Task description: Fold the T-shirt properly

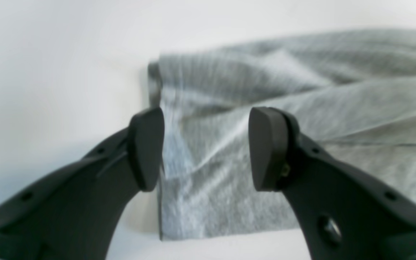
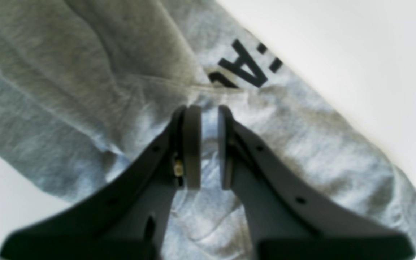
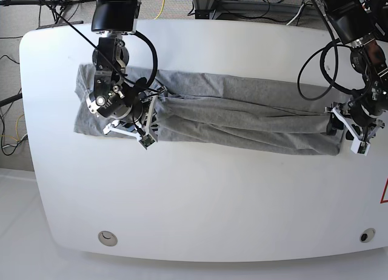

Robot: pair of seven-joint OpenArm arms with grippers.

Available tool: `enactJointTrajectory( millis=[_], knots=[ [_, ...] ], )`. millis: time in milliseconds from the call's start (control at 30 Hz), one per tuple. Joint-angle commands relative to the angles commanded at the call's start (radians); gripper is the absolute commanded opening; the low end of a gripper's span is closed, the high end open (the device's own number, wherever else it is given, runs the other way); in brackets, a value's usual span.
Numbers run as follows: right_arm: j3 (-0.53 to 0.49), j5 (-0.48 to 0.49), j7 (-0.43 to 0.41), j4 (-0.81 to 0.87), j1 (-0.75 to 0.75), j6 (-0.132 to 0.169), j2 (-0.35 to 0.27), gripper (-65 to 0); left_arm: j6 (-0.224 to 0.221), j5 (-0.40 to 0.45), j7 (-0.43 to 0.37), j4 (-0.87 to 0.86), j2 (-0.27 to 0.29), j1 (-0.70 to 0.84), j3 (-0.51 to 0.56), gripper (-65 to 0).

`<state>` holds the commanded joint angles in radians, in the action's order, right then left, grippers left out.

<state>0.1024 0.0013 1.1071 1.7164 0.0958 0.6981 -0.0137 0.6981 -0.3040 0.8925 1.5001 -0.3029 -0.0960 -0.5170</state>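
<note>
The left gripper point(image 1: 206, 148) is spread wide over the T-shirt point(image 3: 242, 119) end, and the right gripper point(image 2: 209, 146) is nearly closed above the cloth, pinching nothing.

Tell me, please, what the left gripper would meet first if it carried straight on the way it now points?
Most likely the T-shirt: the open left gripper frames the grey cloth's end edge, with nothing else between. How far off the cloth lies is unclear in the blurred wrist view.

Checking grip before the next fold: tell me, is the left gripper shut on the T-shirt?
No, the left gripper is open, with the T-shirt showing between its spread jaws.
</note>
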Motion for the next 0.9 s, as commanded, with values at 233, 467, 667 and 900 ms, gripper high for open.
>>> enactJointTrajectory(
  millis=[233,467,667,900],
  knots=[
    [-0.001,-0.003,0.017,0.018,-0.016,0.0,0.004,-57.1,0.0,-0.01,-0.007,-0.073,-0.007,-0.006,-0.014,-28.9],
    [-0.003,-0.009,0.023,0.03,-0.037,0.0,0.006,-57.4,0.0,-0.045,-0.006,-0.101,-0.013,0.001,-0.02,-29.2],
    [-0.004,-0.013,0.003,0.031,-0.06,0.0,0.01,-57.3,0.0,-0.061,0.004,-0.097,-0.013,0.008,-0.011,-29.6],
    [-0.006,-0.027,-0.053,0.008,-0.074,0.0,0.011,-57.4,0.0,-0.051,0.008,-0.085,-0.011,0.011,-0.009,-29.7]
  ],
)
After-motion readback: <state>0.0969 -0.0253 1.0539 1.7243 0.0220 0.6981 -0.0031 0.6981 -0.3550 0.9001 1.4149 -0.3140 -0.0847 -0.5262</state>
